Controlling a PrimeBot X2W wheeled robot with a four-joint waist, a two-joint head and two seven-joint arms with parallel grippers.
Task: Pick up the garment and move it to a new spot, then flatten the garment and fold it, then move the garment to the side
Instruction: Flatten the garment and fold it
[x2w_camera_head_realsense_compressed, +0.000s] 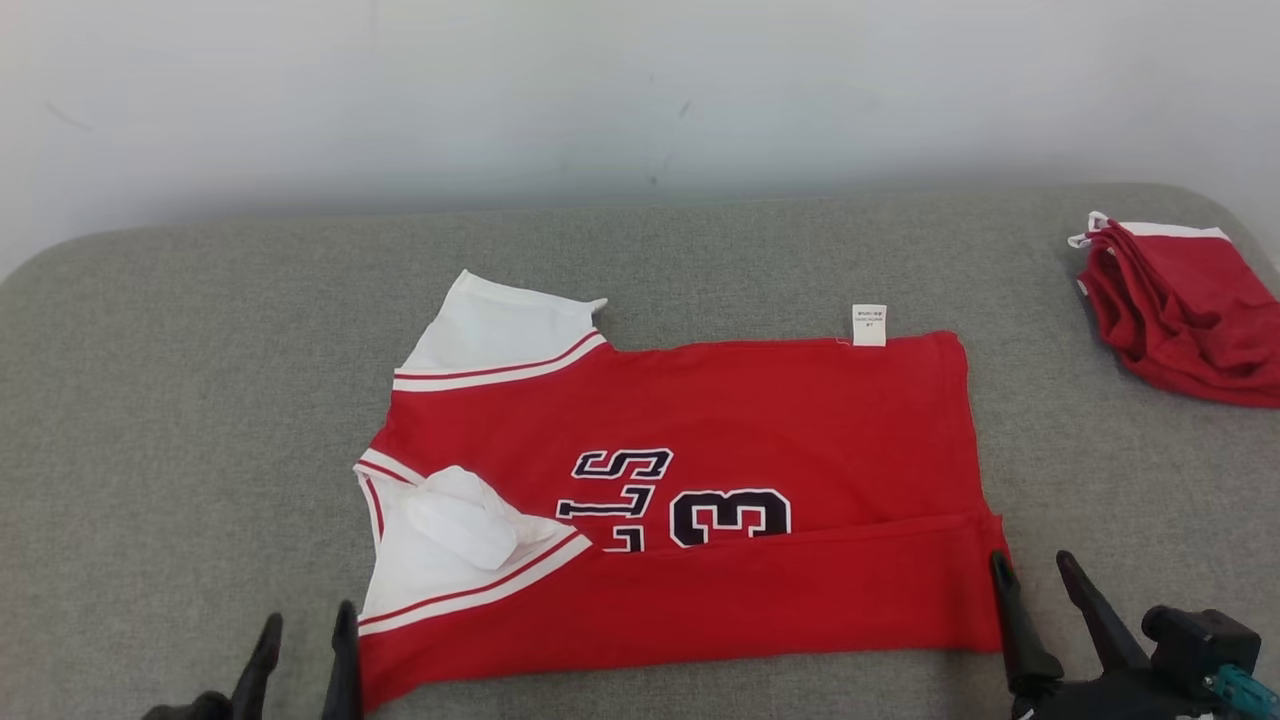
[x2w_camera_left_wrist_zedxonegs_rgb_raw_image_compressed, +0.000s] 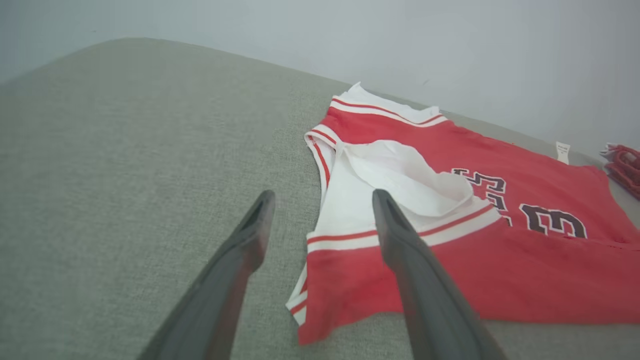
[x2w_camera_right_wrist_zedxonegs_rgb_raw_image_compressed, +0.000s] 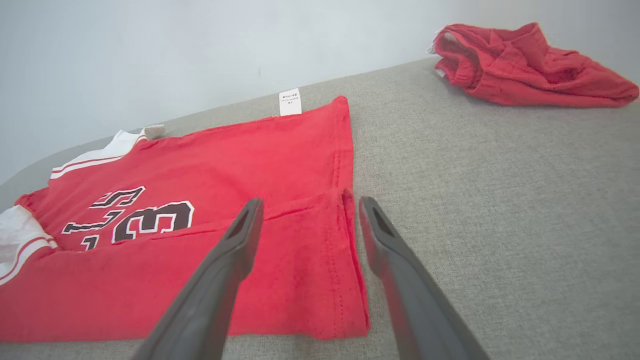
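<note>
The garment (x2w_camera_head_realsense_compressed: 720, 420) is a red jersey with white sleeves and a dark "23". It lies spread on the grey cushioned surface (x2w_camera_head_realsense_compressed: 200, 400), its near long edge folded over onto itself as a red band (x2w_camera_head_realsense_compressed: 750, 600). My left gripper (x2w_camera_head_realsense_compressed: 305, 625) stands open at the jersey's near left corner, beside the sleeve end (x2w_camera_left_wrist_zedxonegs_rgb_raw_image_compressed: 340, 235); its fingers (x2w_camera_left_wrist_zedxonegs_rgb_raw_image_compressed: 395, 235) hold nothing. At the near right corner my right gripper (x2w_camera_head_realsense_compressed: 1030, 565) is open too, straddling the hem corner (x2w_camera_right_wrist_zedxonegs_rgb_raw_image_compressed: 345, 200) of the folded band without holding it. A white label (x2w_camera_head_realsense_compressed: 869, 324) sticks out at the far edge.
A second red garment (x2w_camera_head_realsense_compressed: 1185, 310) lies bunched at the far right of the surface, also in the right wrist view (x2w_camera_right_wrist_zedxonegs_rgb_raw_image_compressed: 525, 65). A pale wall (x2w_camera_head_realsense_compressed: 640, 90) runs behind the surface. Bare grey surface stretches to the left of the jersey and between the two garments.
</note>
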